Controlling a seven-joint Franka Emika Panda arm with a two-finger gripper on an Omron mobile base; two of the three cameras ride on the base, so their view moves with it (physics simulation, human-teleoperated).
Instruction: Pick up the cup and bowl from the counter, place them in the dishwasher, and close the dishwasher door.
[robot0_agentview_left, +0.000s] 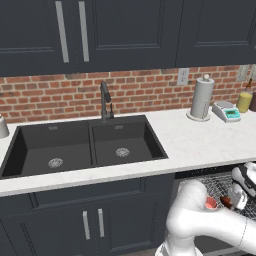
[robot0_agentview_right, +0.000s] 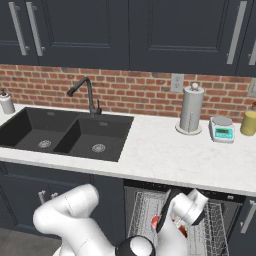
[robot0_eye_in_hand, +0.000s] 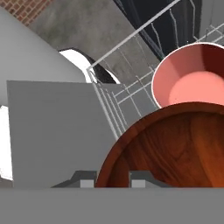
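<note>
Glossy dark red-brown bowl (robot0_eye_in_hand: 175, 148) is seen large in the hand view, directly above the two dark fingertips (robot0_eye_in_hand: 87, 179), with its rim reaching down to them. Whether the gripper (robot0_eye_in_hand: 113, 181) is clenched on the bowl's rim or released cannot be told. Just beside the bowl, the small round red cup (robot0_eye_in_hand: 192, 78) with a paler pinkish inside is seated upright on the grey metal wire rack (robot0_eye_in_hand: 127, 92) of the dark grey dishwasher (robot0_agentview_right: 200, 235). In the left base view the cup (robot0_agentview_left: 211, 203) is glimpsed beside the white arm, low in the rack under the long white marble-look counter (robot0_agentview_left: 200, 145). The rack is pulled out below the counter edge.
</note>
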